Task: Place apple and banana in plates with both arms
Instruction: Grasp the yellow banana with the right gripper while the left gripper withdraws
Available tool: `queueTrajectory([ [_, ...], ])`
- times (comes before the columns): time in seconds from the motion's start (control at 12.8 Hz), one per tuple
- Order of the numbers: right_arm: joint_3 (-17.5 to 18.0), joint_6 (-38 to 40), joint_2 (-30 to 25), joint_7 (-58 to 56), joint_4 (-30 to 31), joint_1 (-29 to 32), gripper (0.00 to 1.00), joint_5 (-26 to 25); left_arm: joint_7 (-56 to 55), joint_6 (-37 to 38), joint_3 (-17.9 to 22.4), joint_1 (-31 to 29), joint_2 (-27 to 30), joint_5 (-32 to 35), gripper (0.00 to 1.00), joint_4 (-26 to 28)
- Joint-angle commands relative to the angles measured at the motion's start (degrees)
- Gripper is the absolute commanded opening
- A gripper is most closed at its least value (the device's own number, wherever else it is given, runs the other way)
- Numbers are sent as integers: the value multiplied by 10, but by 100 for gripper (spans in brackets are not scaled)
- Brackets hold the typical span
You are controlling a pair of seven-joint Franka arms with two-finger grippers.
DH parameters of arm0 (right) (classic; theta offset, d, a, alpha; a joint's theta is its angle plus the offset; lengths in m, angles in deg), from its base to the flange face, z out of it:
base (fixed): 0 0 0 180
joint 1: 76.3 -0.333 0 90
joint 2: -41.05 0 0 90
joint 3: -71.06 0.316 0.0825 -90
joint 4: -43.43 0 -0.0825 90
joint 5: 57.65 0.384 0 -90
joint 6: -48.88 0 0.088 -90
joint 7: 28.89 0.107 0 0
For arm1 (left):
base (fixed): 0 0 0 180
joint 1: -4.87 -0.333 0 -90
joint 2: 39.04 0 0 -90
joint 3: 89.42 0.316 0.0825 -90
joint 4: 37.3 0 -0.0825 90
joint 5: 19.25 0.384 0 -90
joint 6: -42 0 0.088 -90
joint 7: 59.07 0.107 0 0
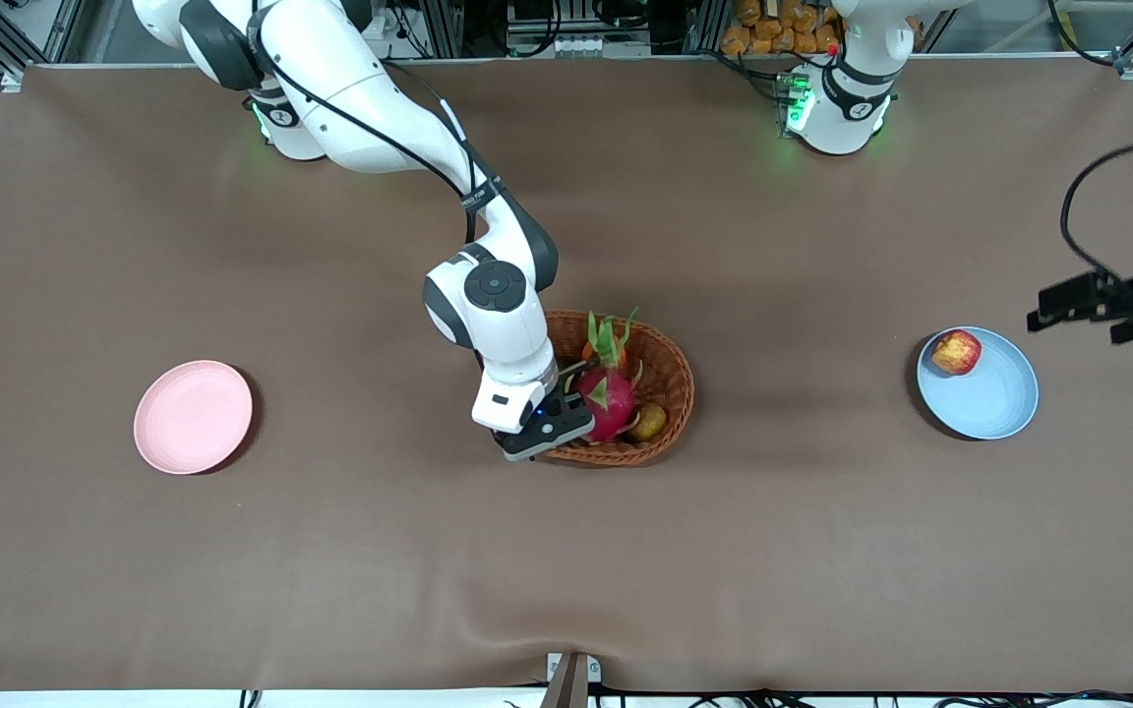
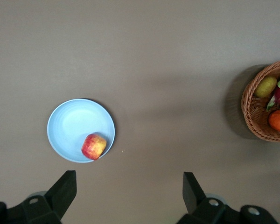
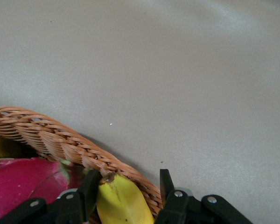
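Observation:
The red and yellow apple (image 1: 957,351) (image 2: 94,146) lies at the rim of the light blue plate (image 1: 994,403) (image 2: 70,123), toward the left arm's end of the table. My left gripper (image 2: 128,186) hangs open and empty high over the cloth beside that plate. The pale pink plate (image 1: 193,416) sits bare toward the right arm's end. My right gripper (image 1: 552,428) (image 3: 128,179) is down at the wicker basket's rim. Its open fingers straddle the yellow banana (image 3: 119,200): one finger touches it, the other stands outside the rim with a gap.
The oval wicker basket (image 1: 670,369) (image 2: 252,107) (image 3: 51,135) sits mid-table, holding a magenta dragon fruit (image 1: 608,398) (image 3: 18,182), an orange (image 2: 279,120) and a yellow-green fruit (image 1: 647,421) (image 2: 266,86). Brown cloth covers the table between basket and plates.

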Motion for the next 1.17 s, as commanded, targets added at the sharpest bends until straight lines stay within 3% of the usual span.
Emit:
queueTrajectory([
  [0.0, -3, 9, 7, 17, -9, -6, 61, -14, -5, 7, 48, 41, 38, 12, 100, 12],
  [0.47, -3, 14, 2, 54, 6, -8, 61, -13, -46, 42, 57, 55, 157, 17, 100, 106],
  [0.63, -3, 31, -1, 54, 6, -9, 53, -13, -47, 39, 56, 54, 210, 20, 100, 166],
  [0.78, -3, 46, -3, 55, 6, -10, 40, -13, -47, 35, 56, 54, 214, 20, 100, 171],
  [1.02, -2, 51, -5, 63, 6, -11, 4, -13, -45, 14, 58, 57, 187, 21, 100, 155],
  [1.1, -2, 52, -6, 70, 5, -12, 0, -13, -49, 10, 59, 66, 169, 22, 100, 135],
])
